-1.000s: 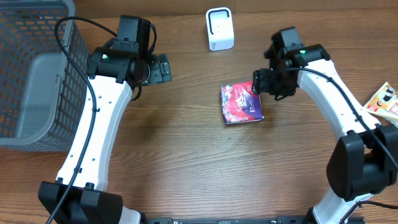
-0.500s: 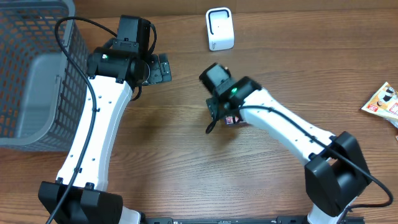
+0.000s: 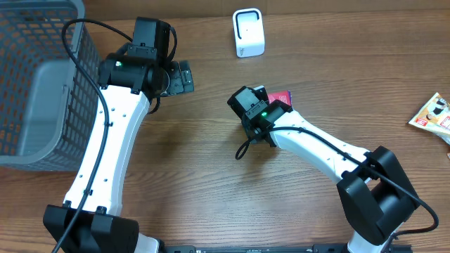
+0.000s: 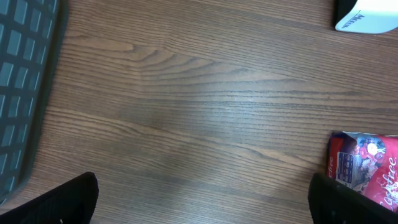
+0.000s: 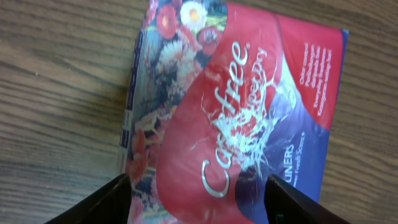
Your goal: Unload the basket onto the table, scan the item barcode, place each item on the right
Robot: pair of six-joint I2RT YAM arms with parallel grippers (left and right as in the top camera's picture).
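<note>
- Your right gripper (image 5: pixel 198 200) hangs right over the pack (image 5: pixel 236 112) with its jaws apart; no pad shows as pressing on it, so I judge the grip not yet made
- The pack sits skewed to the jaws, so if you close now, one finger may catch a corner and spin or push it across the bench (image 3: pixel 211 183) instead of clamping it
- The wrapper looks like glossy, soft film: a light pinch could let it slip on the way up, and a hard one could crumple it and crease the code
- No barcode shows on the upper face, so it is likely underneath or on a side; carry the pack as it lies and the scanner (image 3: pixel 248 33) may read nothing
- The right arm's cable loops low beside the pack and could snag or drag it
- The pack lies flat near the middle of the bench, apart from the scanner at the far edge
- It is a flat, rectangular packet, red and purple with white script and a flower print along one long side
- Your left gripper (image 4: pixel 205 199) is wide apart and empty, nearer the far left corner
</note>
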